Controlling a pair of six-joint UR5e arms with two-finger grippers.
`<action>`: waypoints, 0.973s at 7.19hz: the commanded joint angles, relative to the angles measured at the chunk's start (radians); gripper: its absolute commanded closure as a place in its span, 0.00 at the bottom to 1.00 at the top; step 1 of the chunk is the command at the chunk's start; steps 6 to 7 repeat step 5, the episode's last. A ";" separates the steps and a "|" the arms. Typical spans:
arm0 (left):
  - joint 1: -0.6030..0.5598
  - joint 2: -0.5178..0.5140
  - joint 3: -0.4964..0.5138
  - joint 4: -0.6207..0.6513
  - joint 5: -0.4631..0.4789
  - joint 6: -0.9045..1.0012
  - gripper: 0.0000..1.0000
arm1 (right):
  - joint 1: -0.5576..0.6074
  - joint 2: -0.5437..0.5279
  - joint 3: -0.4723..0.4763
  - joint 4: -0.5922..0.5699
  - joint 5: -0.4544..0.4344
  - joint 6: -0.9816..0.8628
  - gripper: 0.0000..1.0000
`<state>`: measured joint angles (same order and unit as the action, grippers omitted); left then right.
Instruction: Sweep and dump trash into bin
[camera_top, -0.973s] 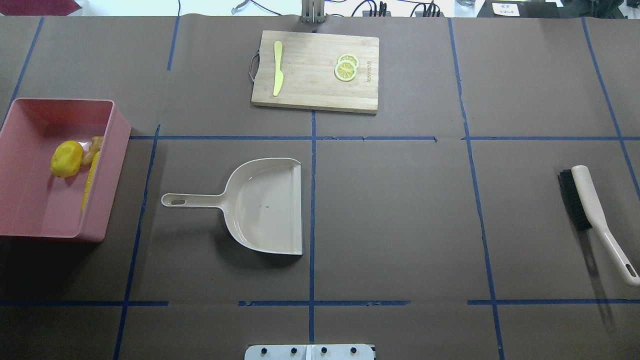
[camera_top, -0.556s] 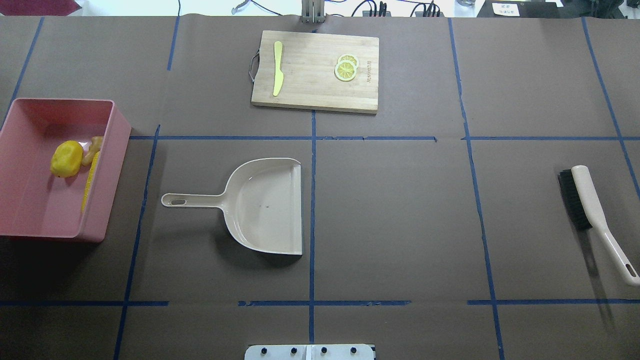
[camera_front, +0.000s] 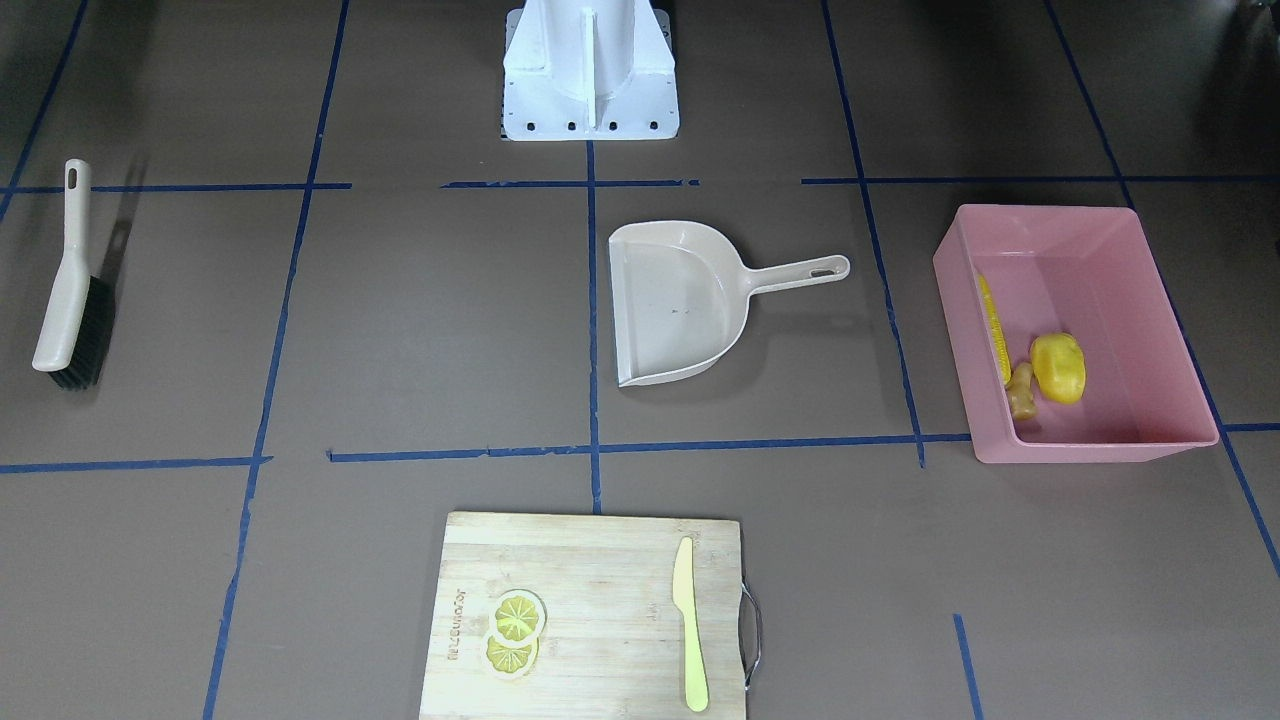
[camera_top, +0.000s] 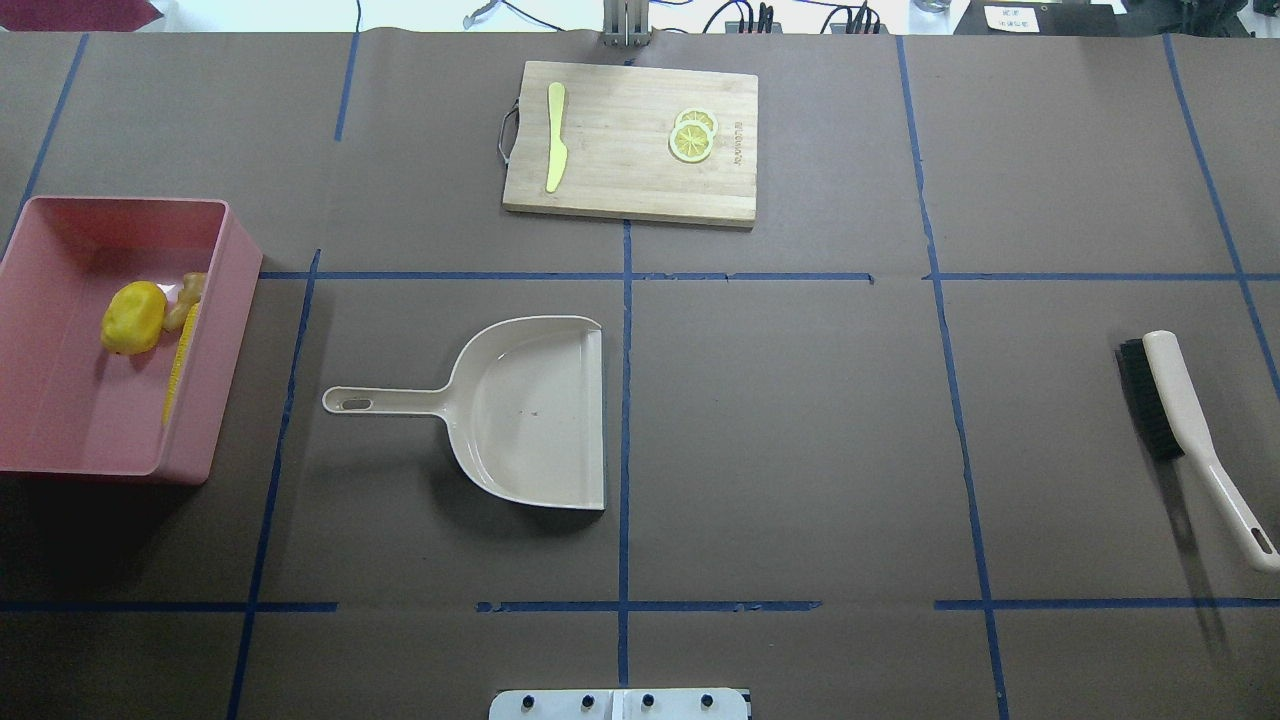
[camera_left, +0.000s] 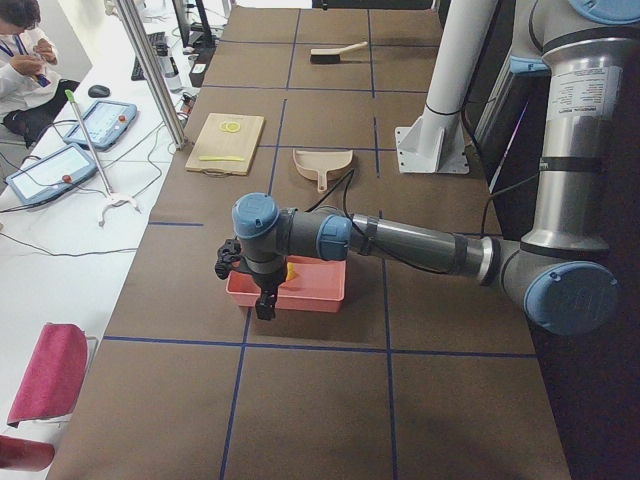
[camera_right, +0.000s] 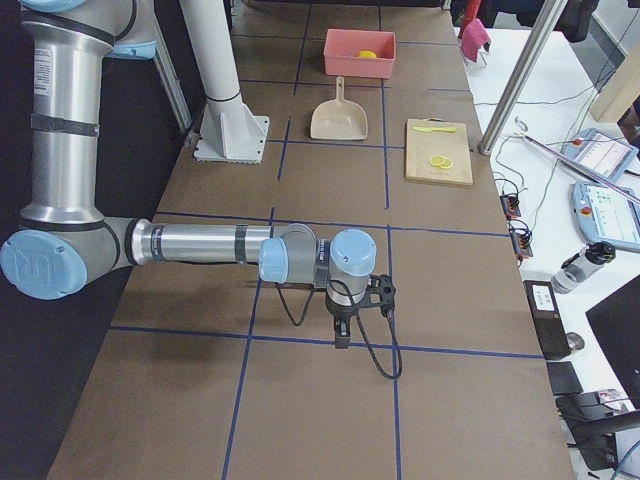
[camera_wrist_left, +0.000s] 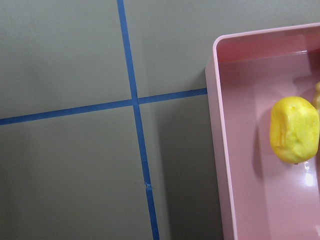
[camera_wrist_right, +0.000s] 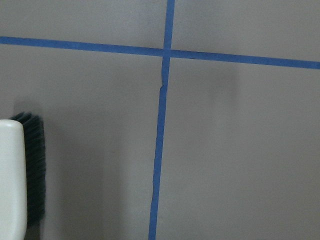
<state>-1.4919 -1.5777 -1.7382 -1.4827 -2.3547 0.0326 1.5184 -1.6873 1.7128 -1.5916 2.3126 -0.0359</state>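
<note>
The pink bin (camera_top: 60, 440) stands at the table's left. In it lie the yellow potato-like lump (camera_top: 133, 317), the ginger root (camera_top: 187, 298) and the corn cob (camera_top: 181, 362). They also show in the front view: bin (camera_front: 1090, 445), lump (camera_front: 1058, 368), ginger (camera_front: 1021, 392), corn (camera_front: 991, 325). The left wrist view shows the bin's corner (camera_wrist_left: 235, 180) and the lump (camera_wrist_left: 294, 130). My left gripper (camera_left: 262, 305) hangs beside the bin's outer end. My right gripper (camera_right: 342, 335) hangs over the table's right end. I cannot tell whether either is open or shut.
The beige dustpan (camera_top: 530, 410) lies empty mid-table, handle toward the bin. The brush (camera_top: 1170, 400) lies at the right, its head in the right wrist view (camera_wrist_right: 20, 175). A cutting board (camera_top: 630, 140) at the far side holds a knife (camera_top: 555, 135) and lemon slices (camera_top: 692, 137).
</note>
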 joint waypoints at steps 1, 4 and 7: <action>-0.004 0.007 0.014 0.004 0.000 0.010 0.00 | -0.003 0.018 -0.007 -0.001 -0.001 -0.001 0.00; -0.004 0.002 0.023 -0.007 0.003 0.006 0.00 | -0.004 0.031 -0.010 -0.001 0.001 0.010 0.00; -0.011 -0.005 0.023 -0.007 0.003 0.001 0.00 | -0.004 0.049 -0.053 -0.002 0.014 0.007 0.00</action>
